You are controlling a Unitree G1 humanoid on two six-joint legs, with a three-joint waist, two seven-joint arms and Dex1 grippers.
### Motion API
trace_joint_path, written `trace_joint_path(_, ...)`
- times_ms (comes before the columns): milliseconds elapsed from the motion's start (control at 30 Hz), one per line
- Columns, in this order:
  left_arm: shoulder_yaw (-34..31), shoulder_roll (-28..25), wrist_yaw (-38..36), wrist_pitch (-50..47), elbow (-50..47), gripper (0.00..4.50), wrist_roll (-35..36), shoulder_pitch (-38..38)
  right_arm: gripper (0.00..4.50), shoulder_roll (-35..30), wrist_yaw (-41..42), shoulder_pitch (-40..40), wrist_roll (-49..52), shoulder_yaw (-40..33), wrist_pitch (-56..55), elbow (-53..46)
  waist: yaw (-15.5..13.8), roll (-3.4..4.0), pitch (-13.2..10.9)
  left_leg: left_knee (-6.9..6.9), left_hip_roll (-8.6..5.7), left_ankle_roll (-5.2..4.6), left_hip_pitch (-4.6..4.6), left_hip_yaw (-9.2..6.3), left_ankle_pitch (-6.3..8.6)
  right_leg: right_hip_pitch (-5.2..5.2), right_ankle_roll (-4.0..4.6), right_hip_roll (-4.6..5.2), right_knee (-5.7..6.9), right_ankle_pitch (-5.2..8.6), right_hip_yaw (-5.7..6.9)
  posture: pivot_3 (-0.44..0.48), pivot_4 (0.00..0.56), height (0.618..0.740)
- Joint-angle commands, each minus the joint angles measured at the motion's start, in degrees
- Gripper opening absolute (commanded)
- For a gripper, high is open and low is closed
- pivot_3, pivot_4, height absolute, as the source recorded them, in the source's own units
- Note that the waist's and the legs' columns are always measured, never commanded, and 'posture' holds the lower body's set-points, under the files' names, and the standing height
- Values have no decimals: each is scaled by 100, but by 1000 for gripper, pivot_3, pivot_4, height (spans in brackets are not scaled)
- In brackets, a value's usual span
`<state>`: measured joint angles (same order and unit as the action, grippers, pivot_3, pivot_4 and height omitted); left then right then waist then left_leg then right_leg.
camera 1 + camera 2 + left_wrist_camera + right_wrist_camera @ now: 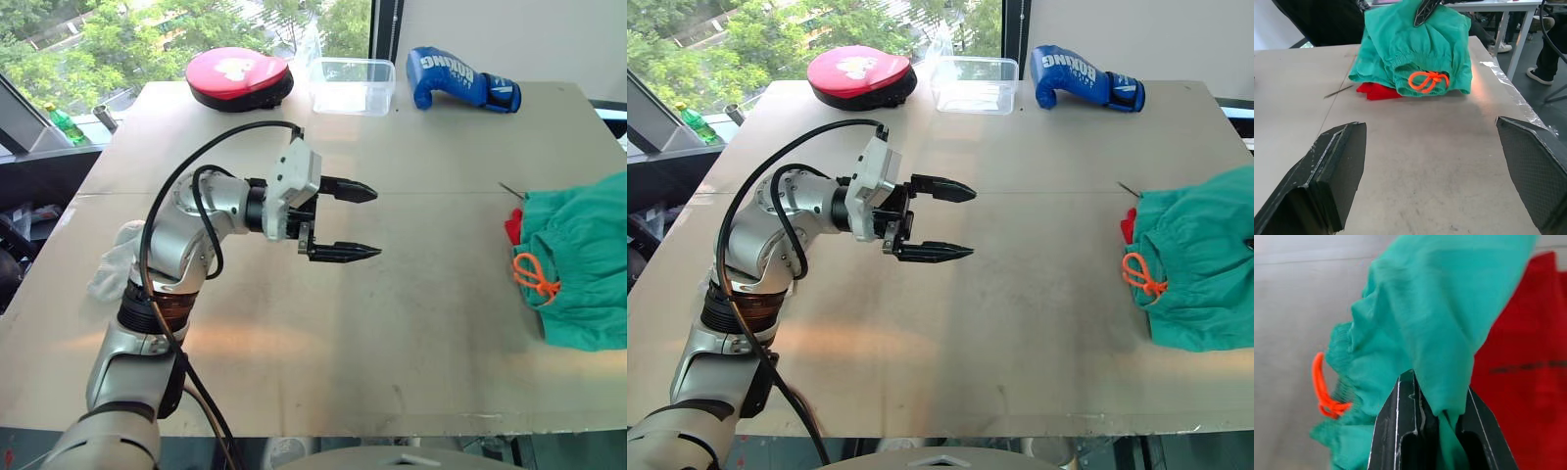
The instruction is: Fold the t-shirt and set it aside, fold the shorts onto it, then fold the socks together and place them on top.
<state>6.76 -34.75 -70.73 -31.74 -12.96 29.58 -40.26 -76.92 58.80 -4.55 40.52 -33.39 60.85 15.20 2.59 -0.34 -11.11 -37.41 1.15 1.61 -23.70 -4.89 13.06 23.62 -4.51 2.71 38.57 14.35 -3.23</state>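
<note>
The teal-green shorts [578,264] lie bunched at the table's right edge, waistband and orange drawstring [534,274] facing the table's middle. They rest on the red t-shirt [512,227], of which a small edge peeks out. My right gripper [1437,396] is shut on a fold of the shorts [1440,308], with the t-shirt [1528,357] beneath. My left gripper [377,223] hovers open over the middle of the table, pointing at the shorts [1415,49], well apart from them. Pale grey socks [116,259] lie at the left edge, partly hidden behind my left arm.
Along the far edge stand a red round pad [238,76], a clear plastic container [353,85] and a blue boxing glove [460,78]. The grey table [411,333] is bare between my left gripper and the shorts. A person's legs [1547,49] show beyond the table's right side.
</note>
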Motion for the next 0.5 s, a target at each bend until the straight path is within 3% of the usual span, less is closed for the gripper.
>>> trace_joint_path(33, -134, -81, 41, -33, -241, 4500, 164, -80, 50, -61, 124, -650, -342, 331, -662, 606, 14, 6, -2, 1, 0, 0, 1, 1, 0, 0, 0, 0, 0, 0, -2, 0, 150, 731)
trace_joint_path(267, -120, -168, 82, -41, -276, 4500, 196, -22, 50, 253, 377, -1177, -1267, 1267, -2025, 1650, -29, 5, -3, 1, 0, 1, -3, 0, 0, -1, 0, 1, -8, 0, 0, 0, 150, 731)
trace_joint_path(367, -133, -257, 74, -74, -306, 4500, 211, 12, 1108, 253, 490, -1123, -1500, 1368, -2367, 1804, -24, 13, -5, 1, -2, 2, -4, 1, 0, 0, 0, 2, -8, 0, -1, 0, 150, 731)
trace_joint_path(500, -164, -454, 51, -97, -320, 4500, 184, 135, 3108, 161, 398, -1080, -1735, 1166, -2859, 1908, 3, 18, -4, 1, -1, 1, -1, 1, -1, 0, 0, 1, -7, 0, -2, 0, 150, 731)
